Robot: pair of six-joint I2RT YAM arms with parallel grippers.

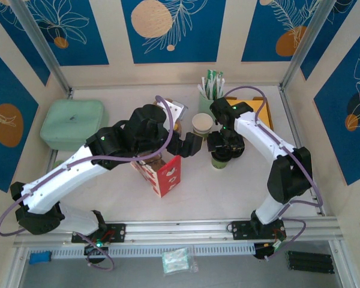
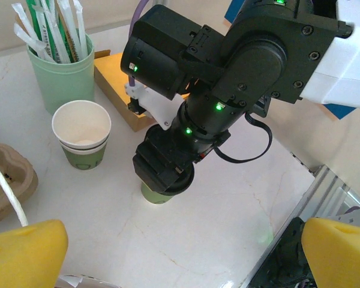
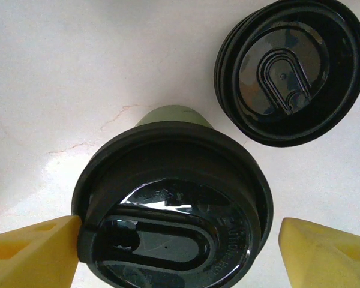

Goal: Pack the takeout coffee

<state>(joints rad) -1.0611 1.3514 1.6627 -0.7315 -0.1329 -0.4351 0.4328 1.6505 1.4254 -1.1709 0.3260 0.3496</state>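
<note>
Near the worktop's far edge you have a mint tumbler of sticks (image 1: pixel 211 90) with an orange board (image 1: pixel 259 108) beside it. A mint box (image 1: pixel 72 123) fills the far-left corner. A red-and-white carton (image 1: pixel 166 174) stands mid-worktop, and a brown carrier (image 2: pixel 6 177) lies beside it under your left arm.

Your left arm reaches from the near-left corner to the middle, its left hand (image 1: pixel 189 144) spread wide and empty. Your right arm folds in from the near-right corner, wrist pointing straight down.

The right hand (image 3: pixel 180 252) straddles the lidded cup (image 3: pixel 174 198) at mid-worktop. Its pads are apart; one brushes the lid's rim and the other is clear. A spare black lid (image 3: pixel 291 72) lies just beside the cup, and an open cup (image 1: pixel 202 124) stands behind it.
</note>
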